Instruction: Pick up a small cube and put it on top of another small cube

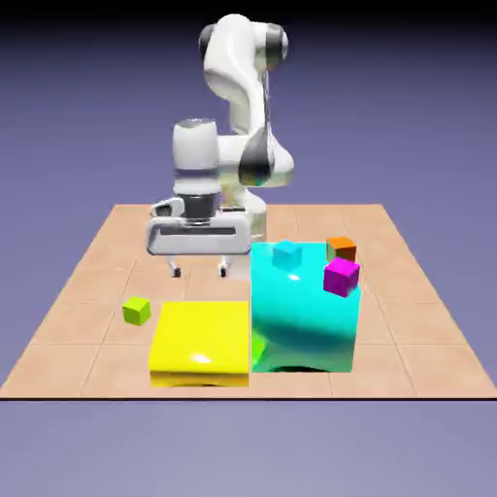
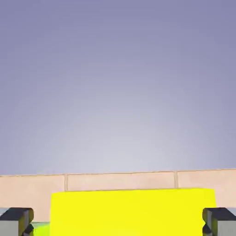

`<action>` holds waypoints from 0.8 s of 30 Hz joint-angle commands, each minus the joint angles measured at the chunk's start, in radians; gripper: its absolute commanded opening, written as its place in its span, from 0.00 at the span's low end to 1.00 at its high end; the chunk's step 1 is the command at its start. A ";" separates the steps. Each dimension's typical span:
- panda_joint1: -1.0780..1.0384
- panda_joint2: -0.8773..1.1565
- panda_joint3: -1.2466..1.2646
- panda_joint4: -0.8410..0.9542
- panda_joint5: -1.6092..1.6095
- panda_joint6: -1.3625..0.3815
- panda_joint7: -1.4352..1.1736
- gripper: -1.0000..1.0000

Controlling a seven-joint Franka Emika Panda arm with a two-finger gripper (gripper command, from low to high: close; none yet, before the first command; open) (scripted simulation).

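At the exterior view's left the green cube (image 1: 137, 311) sits alone on the table (image 1: 87, 291); just right of it lies the yellow block (image 1: 200, 342); above and behind hangs the gripper (image 1: 198, 268), jaws wide and empty; rightward the big cyan block (image 1: 306, 325) carries the blue cube (image 1: 287, 255) and magenta cube (image 1: 341, 277); an orange cube (image 1: 342, 248) shows behind.

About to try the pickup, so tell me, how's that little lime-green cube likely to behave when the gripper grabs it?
The lime-green cube looks rigid with flat faces, so it probably won't roll. Being tiny, it's likely light and could skid if nudged. The open gripper easily spans it.
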 commanded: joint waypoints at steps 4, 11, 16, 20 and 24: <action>0.007 0.145 -0.072 0.101 0.024 -0.149 -0.053 0.50; 0.032 0.399 -0.227 0.240 0.070 -0.383 -0.140 0.50; 0.050 0.580 -0.339 0.339 0.103 -0.550 -0.203 0.50; 0.064 0.725 -0.428 0.418 0.129 -0.683 -0.253 0.50; 0.079 0.870 -0.517 0.498 0.155 -0.817 -0.302 0.50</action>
